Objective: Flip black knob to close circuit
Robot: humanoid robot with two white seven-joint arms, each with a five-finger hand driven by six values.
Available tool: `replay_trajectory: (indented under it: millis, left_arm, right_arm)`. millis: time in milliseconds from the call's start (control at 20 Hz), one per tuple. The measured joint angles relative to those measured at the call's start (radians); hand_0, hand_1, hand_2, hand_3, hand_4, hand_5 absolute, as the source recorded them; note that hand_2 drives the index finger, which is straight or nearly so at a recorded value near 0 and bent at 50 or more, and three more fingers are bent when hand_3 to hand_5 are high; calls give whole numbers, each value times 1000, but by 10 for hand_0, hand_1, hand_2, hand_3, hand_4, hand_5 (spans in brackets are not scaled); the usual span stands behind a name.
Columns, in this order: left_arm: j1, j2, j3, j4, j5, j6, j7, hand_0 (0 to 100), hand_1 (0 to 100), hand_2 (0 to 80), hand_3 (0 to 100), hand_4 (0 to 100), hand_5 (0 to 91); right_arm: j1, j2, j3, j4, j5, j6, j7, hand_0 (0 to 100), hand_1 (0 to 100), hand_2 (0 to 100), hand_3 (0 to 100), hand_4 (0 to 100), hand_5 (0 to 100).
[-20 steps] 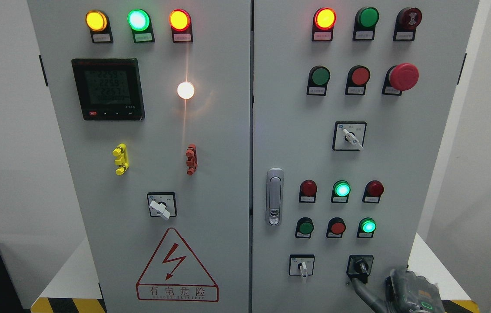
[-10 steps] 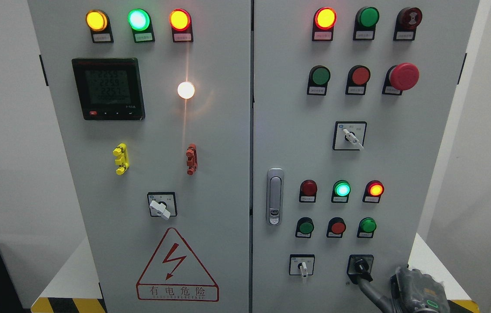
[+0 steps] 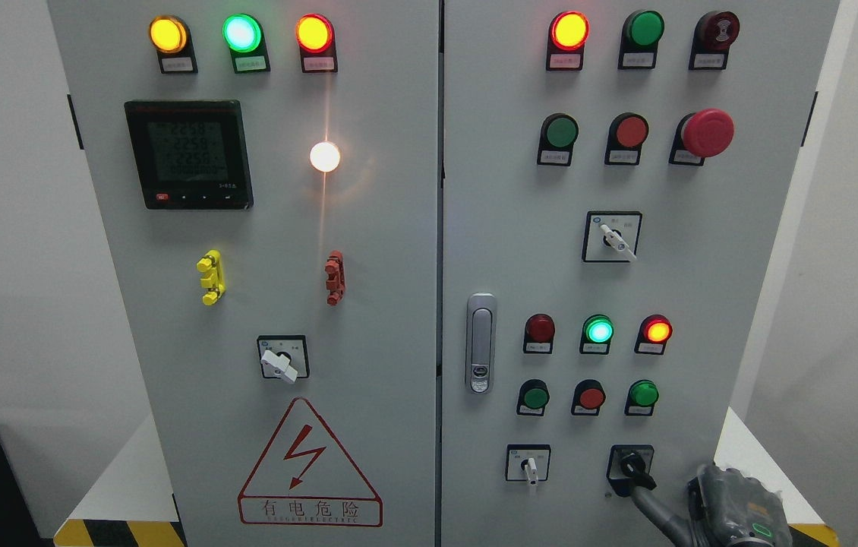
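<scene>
The small black rotary knob sits on its black square plate at about five o'clock on the right door of the tall grey metal switch cabinet, just to the right of a white-plated selector switch, with its handle tilted toward four or five o'clock. The right hand, grey and metallic with a green glowing ring on its back, comes in from the bottom right corner, and one long grey finger reaches up to the knob's lower edge, where it appears to touch the handle tip. The main risk, as I judge it, is that this lone finger slips off the short handle as it pushes, because it presses from below rather than pinching; the knob could then spring or stop between positions and leave the circuit open. A slip could also drive the fingertip against the cabinet face, or sideways toward the white-plated selector. Pushing past the knob's stop could strain the switch. Above, a red indicator lamp and a green indicator lamp glow, so the lamps may be the best check on whether the contact has made. As for the fingers, one is stretched out straight against the knob and holds nothing; the others are hidden behind the hand's body, so whether they are curled or loose I cannot tell. The left hand does not show.
</scene>
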Motion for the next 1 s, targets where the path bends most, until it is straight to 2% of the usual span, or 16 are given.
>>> replay_trajectory:
  millis: [500,1000]
  left_arm:
    - [0,0,0,0,0,0,0,120,556,0,0,0,0]
    - [0,0,0,0,0,0,0,120,556,0,0,0,0]
  right_arm:
    - [-3,4,-6,-14,-2,-1,0,0,0,901,1000,962,956]
    - [7,25,0,-30,-3,-26,0,0,0,901,1000,958,953]
